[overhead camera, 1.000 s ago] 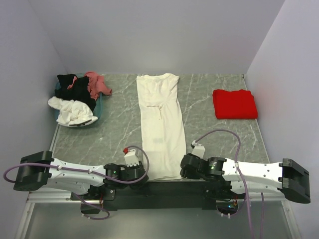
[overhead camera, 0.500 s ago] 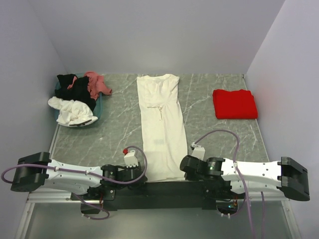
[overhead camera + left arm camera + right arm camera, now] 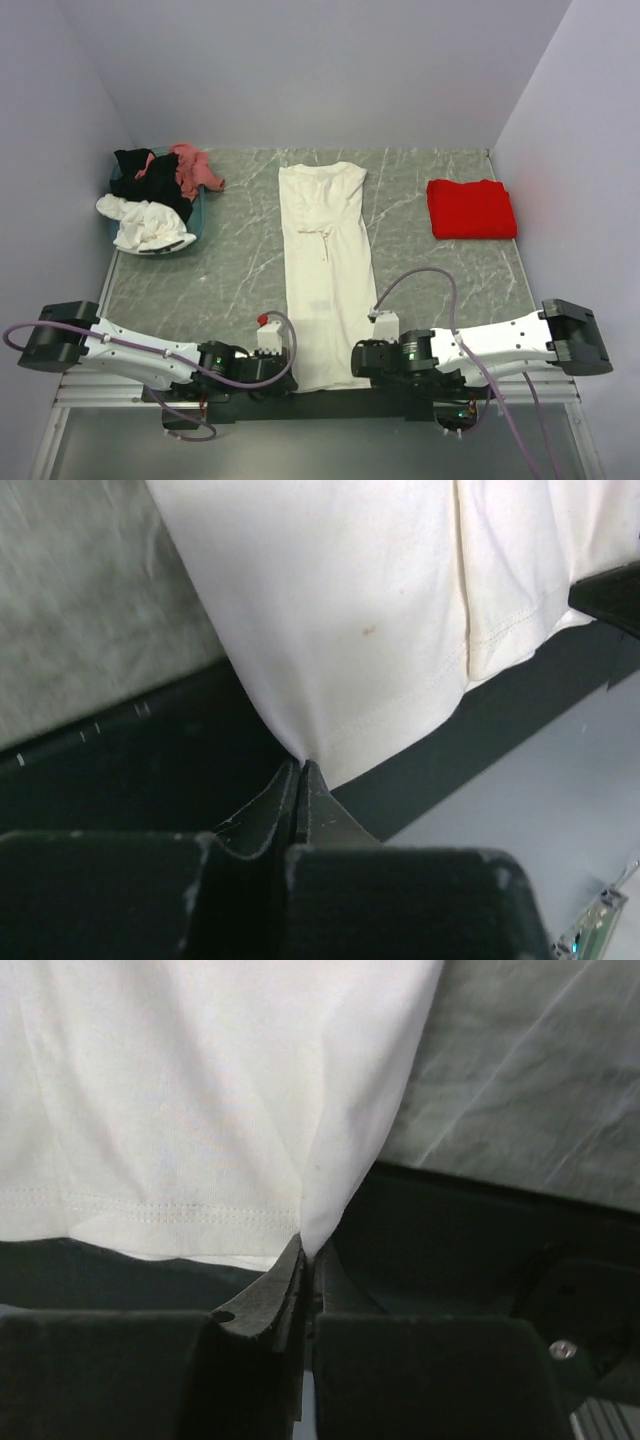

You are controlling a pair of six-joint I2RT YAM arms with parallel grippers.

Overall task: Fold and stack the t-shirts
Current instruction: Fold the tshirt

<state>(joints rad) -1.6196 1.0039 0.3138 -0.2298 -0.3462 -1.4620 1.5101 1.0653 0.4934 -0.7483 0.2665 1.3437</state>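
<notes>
At the far left corner of the grey marbled table (image 3: 440, 270), a teal basket (image 3: 203, 212) holds a loose heap of t-shirts: a black shirt (image 3: 140, 172) at the back, a pink shirt (image 3: 190, 165) draped over the rim beside it, and a white shirt (image 3: 145, 222) spilling over the near edge.

The left arm lies low along the near edge of the table. The left gripper (image 3: 301, 770) has its jaws pressed together on the near left corner of the cream t-shirt (image 3: 325, 260), and the hem cloth rises straight out of the pinch. A small brown speck (image 3: 369, 631) marks the cloth just above that grip.

The cream t-shirt lies flat in a long narrow strip down the middle of the table. Its neck is toward the far wall and its hem hangs over the near edge. A small pale tag or string (image 3: 322, 240) sits on its upper middle, too small to read.

The right gripper (image 3: 305, 1250) is clamped on the near right corner of the same hem, and the stitched double seam (image 3: 150, 1212) runs off to its left.

A red t-shirt (image 3: 471, 208) lies folded into a neat rectangle at the far right of the table, well apart from the cream one.
</notes>
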